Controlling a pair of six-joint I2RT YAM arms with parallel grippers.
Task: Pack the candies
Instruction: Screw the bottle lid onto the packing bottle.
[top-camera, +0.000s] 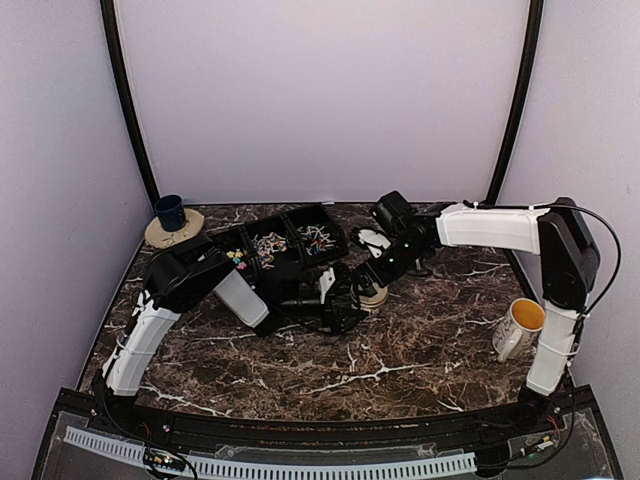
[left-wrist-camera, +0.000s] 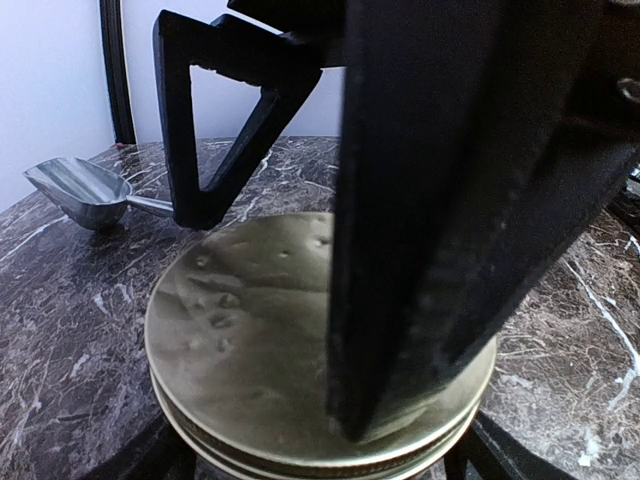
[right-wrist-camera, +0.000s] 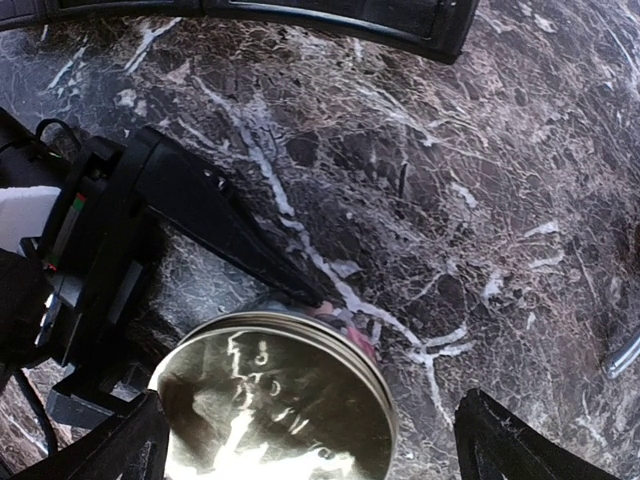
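The left pincer (left-wrist-camera: 275, 322) is spread wide across a round gold lid (left-wrist-camera: 230, 300). One finger (left-wrist-camera: 200, 150) meets the rim on the far side and the other stands at the near side, but I cannot tell whether they actually press on it. The right pincer (right-wrist-camera: 315, 435) hangs directly over the same lid with its jaws as far apart as they go. Its two fingertips stand clear of the rim on either side, and it has hold of nothing. Just under the lid's edge, on the side facing the right pincer's camera, there is a pink glimpse (too small to make out). The candies (top-camera: 268, 245) lie in the compartments of a black tray (top-camera: 340, 240), beyond both pincers and off to the left pincer's left, well apart from either set of fingers. They are a mix of bright and pale pieces. A metal scoop (left-wrist-camera: 80, 190) rests on the marble tabletop (top-camera: 400, 370) past the left pincer's far finger. A white mug (top-camera: 520, 325) stands well to the right of the right pincer, by that arm's base. A blue cup (top-camera: 169, 210) sits far to the left, beyond the tray.
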